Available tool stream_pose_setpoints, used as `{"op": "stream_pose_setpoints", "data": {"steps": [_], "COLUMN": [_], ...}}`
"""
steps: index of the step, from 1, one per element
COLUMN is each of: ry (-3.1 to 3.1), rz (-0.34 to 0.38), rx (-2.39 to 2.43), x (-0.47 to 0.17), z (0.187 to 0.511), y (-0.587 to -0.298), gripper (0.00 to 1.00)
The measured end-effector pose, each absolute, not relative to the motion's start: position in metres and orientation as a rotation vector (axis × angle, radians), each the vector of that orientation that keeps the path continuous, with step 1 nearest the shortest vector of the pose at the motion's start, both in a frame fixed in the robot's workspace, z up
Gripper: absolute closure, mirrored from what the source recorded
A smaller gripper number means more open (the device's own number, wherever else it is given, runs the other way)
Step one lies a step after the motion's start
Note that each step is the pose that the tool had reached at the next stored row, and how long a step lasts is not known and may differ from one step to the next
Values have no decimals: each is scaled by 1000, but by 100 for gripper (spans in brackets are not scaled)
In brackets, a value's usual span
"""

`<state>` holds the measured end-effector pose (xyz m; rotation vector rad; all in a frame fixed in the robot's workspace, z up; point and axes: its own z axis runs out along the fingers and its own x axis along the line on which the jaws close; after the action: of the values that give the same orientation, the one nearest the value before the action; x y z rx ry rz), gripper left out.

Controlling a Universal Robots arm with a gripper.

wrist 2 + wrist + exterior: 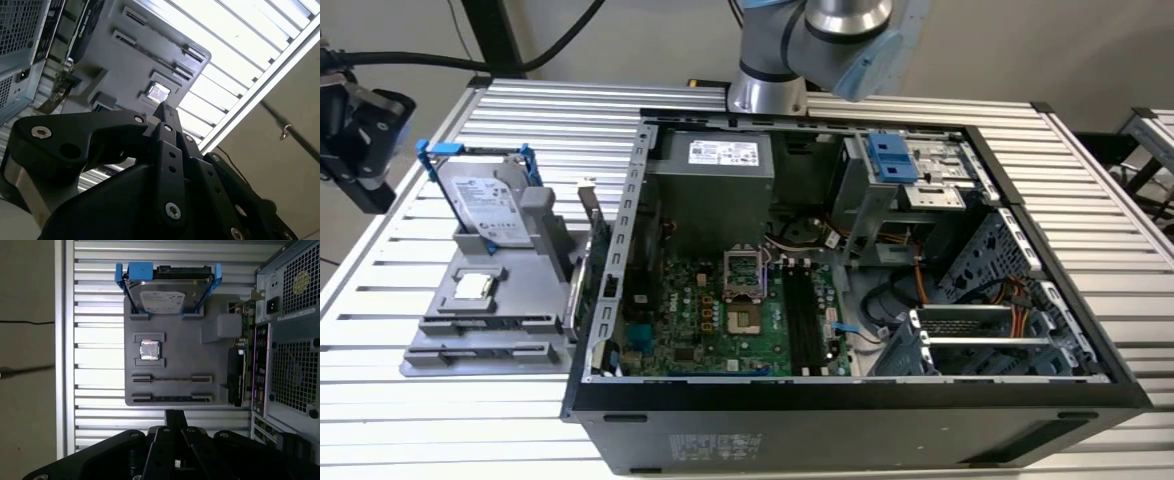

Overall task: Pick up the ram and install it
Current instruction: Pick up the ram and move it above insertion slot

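Our claw (175, 414) hangs above the slatted bench (440, 430), closed into one narrow tip, and it holds nothing. In the first wrist view this tip points toward the middle of the ram (172, 398), but it is well apart from it. We see the ram as a thin dark stick that stands on its long edge in the grey holder (514, 300).

In the exterior view the holder lies on the bench at 9 o'clock from the open computer case (854, 400). On the holder, the ram's row is at 6 o'clock from the small silver chip (471, 287), and the hard drive (487, 205) is at 12 o'clock from that chip. A second thin dark line in the neighbour row may be another stick; we cannot tell for sure.

We judge the ram to be light and stiff, but thin and fragile. The best place to take it seems to be the bare upper edge near the middle, pinching the two flat faces, away from the contact row.
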<state>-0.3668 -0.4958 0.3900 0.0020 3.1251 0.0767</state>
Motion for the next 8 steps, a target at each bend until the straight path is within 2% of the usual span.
{"op": "stream_pose_setpoints", "data": {"steps": [8], "ry": [3125], "rz": [77], "rx": [2], "x": [-367], "z": [390], "y": [-505], "gripper": [100]}}
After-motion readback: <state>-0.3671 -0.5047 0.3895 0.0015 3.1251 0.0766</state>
